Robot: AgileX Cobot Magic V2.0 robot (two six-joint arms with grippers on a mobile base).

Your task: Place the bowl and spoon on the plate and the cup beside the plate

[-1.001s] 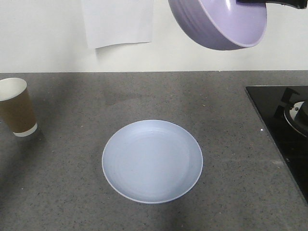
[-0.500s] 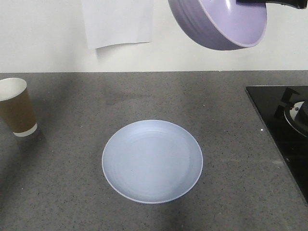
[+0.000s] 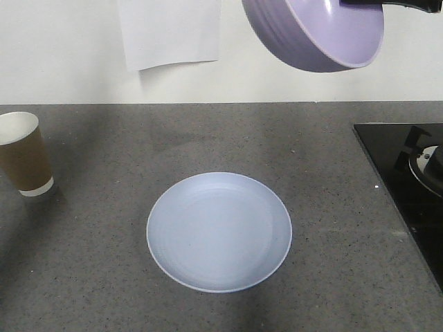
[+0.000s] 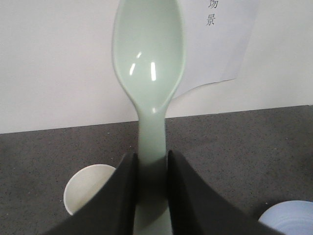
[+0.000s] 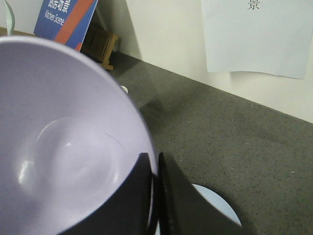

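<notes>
Bowl (image 5: 63, 147) rim pinched by right gripper (image 5: 155, 196), spoon (image 4: 149, 93) handle clamped btwn left gripper (image 4: 150, 196) fingers

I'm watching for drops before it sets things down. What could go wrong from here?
The bowl hangs tilted high above the counter, pinched only at its rim by the right gripper, so it could slip and fall. The left gripper holds the spoon by its handle end; it might pivot.
</notes>
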